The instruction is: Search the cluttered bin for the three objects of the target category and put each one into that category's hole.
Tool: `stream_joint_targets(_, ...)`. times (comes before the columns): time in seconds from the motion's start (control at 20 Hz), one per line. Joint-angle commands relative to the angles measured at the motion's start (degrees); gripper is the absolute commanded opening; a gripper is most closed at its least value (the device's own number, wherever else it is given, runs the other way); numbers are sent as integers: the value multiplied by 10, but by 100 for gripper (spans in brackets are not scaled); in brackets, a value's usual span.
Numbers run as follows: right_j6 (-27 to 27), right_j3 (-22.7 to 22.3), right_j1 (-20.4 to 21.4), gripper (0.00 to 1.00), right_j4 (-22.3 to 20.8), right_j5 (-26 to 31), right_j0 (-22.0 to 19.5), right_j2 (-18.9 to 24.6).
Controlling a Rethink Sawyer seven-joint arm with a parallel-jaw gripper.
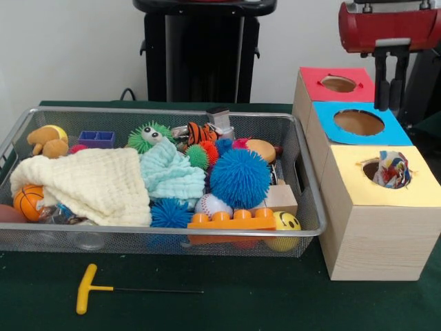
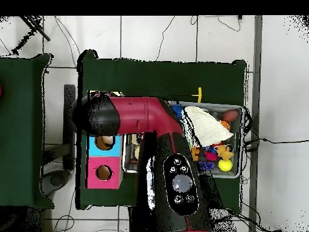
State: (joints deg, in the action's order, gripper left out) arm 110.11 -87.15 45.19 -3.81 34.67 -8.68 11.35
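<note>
The wire mesh bin [image 1: 303, 172] [image 2: 242, 130] is full of toys. In it lie a cream cloth [image 1: 96, 183] [image 2: 208, 127] and a mint cloth [image 1: 171, 172]. A white cloth with colourful dots [image 1: 391, 169] sticks out of the round hole in the yellow-topped box [image 1: 386, 189]. My gripper [image 1: 390, 103] hangs shut and empty above the yellow-topped box. In the overhead view the arm [image 2: 145, 118] hides the gripper and the yellow box. No braided rope ring shows.
The red-topped box [image 1: 335, 84] [image 2: 102, 173] stands behind the blue one. Spiky balls [image 1: 240, 178], an orange brick [image 1: 231, 221], a small basketball [image 1: 29, 201] and a plush toy [image 1: 47, 140] fill the bin. A yellow-handled tool [image 1: 86, 288] [image 2: 198, 93] lies in front of it.
</note>
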Motion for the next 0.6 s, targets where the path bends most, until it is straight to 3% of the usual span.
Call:
stream_joint_targets(0.05,-40,-52,-4,0,-7,74,-17,52)
stream_joint_targets(0.6,-83,-53,-11,0,-23,58,-61,74)
